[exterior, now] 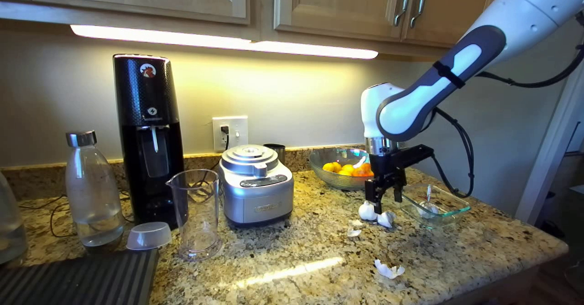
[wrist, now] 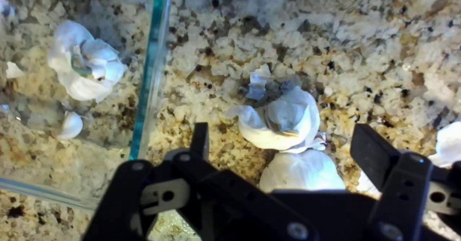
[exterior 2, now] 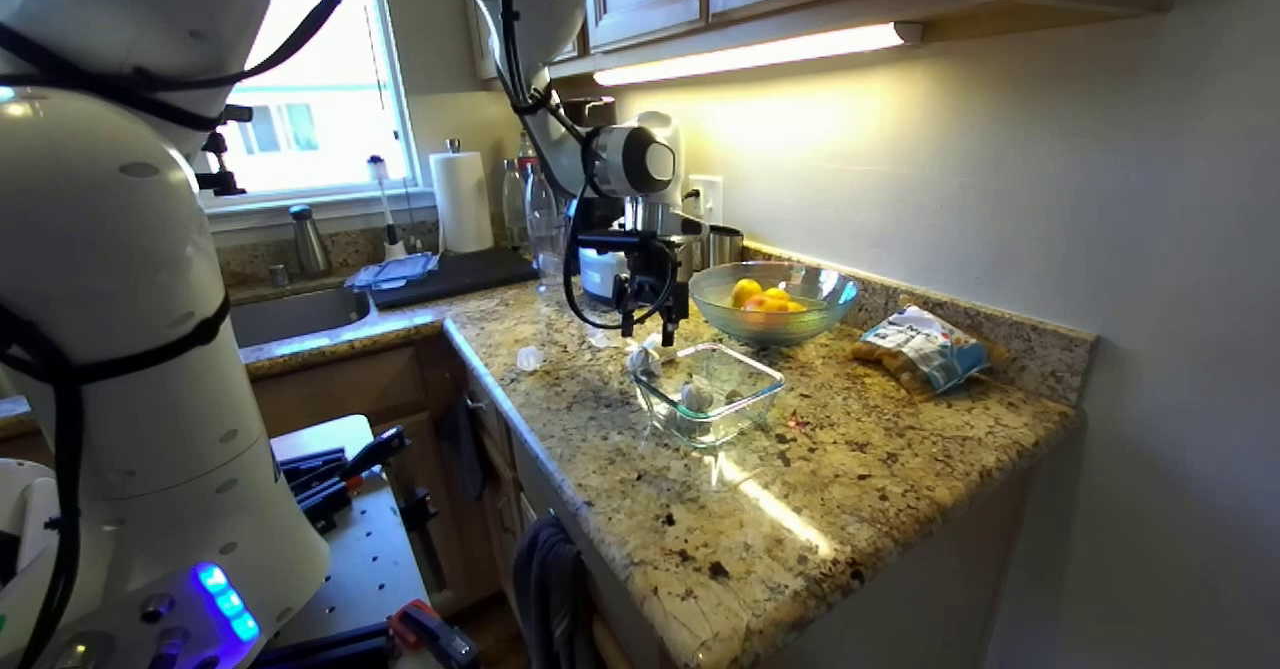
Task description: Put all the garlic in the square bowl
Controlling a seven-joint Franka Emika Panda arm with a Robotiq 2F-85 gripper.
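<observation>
Caught the task partly done, by all appearances, with a split, papery white garlic bulb and a small pale garlic clove inside a square, green-rimmed clear-glass bowl, just off one side of the black two-fingered gripper. Held that gripper spread wide and gripping nothing over the speckled tan granite counter, with a rounded white garlic bulb and a broken-open white garlic bulb below, between the fingers, apparently touching and, by that reading, left to move. Left unclear any need to gather a loose, curled white garlic-skin scrap farther from the fingertips. Made out the clove surely only in the wrist view. Showed more of the rounded bulb in an exterior view, against partial masking by the gripper's body in the wrist view. Took in, in an exterior view, a blue-and-white plastic bag well apart from the gripper, missing from the wrist view.
</observation>
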